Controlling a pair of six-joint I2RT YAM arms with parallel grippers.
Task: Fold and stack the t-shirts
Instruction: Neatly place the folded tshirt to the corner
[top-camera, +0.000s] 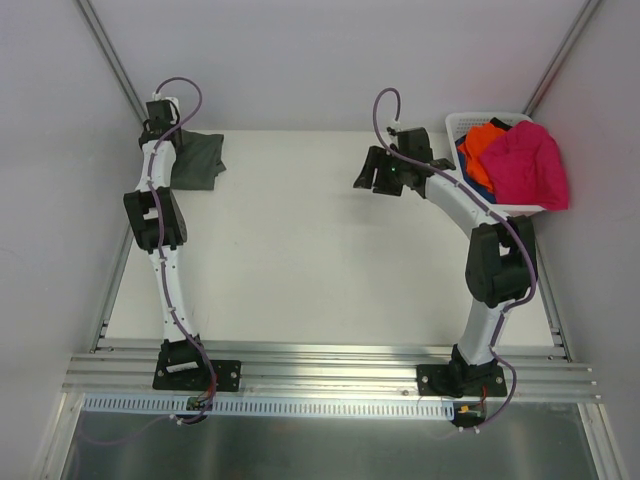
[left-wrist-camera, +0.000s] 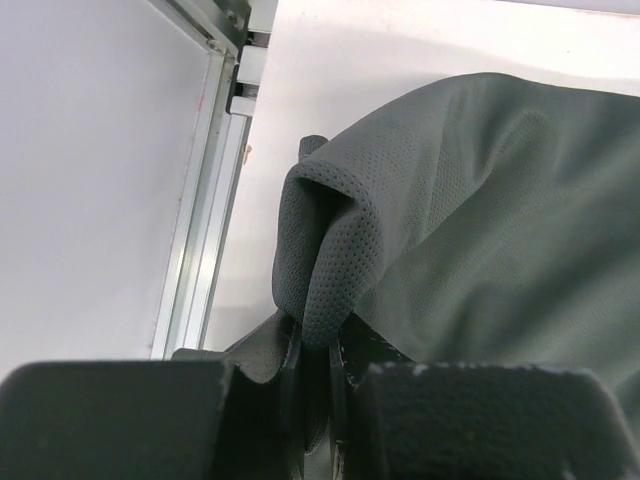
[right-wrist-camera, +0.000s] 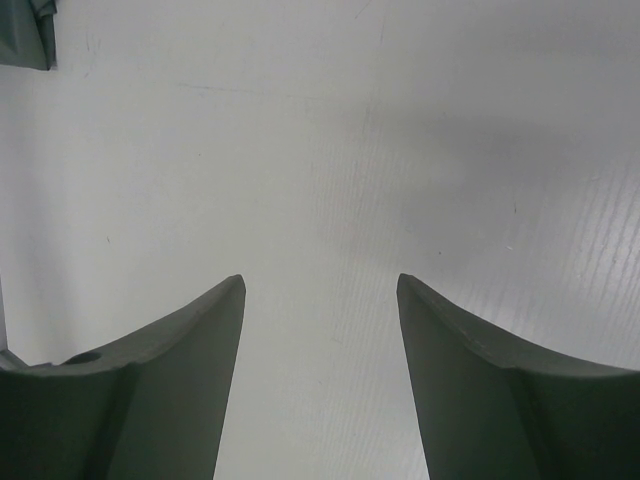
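From above, your left hand (top-camera: 165, 128) is at the far-left corner of the pale surface (top-camera: 320, 260), touching the grey-green t-shirt (top-camera: 203, 160). Your right hand (top-camera: 372, 172) hovers mid-surface. To its right, a white basket (top-camera: 455, 124) holds the pink t-shirt (top-camera: 530, 165) and orange t-shirt (top-camera: 485, 140).

Left wrist: your left hand (left-wrist-camera: 315, 370) pinches a fold of the grey-green t-shirt (left-wrist-camera: 470, 200), with a metal rail (left-wrist-camera: 205, 230) and a white wall to its left.

Right wrist: your right hand (right-wrist-camera: 320, 285) stands wide over the white surface (right-wrist-camera: 330, 150), holding nothing.

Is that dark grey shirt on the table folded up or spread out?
Folded: the dark grey shirt is a compact bundle, its edge doubled over.
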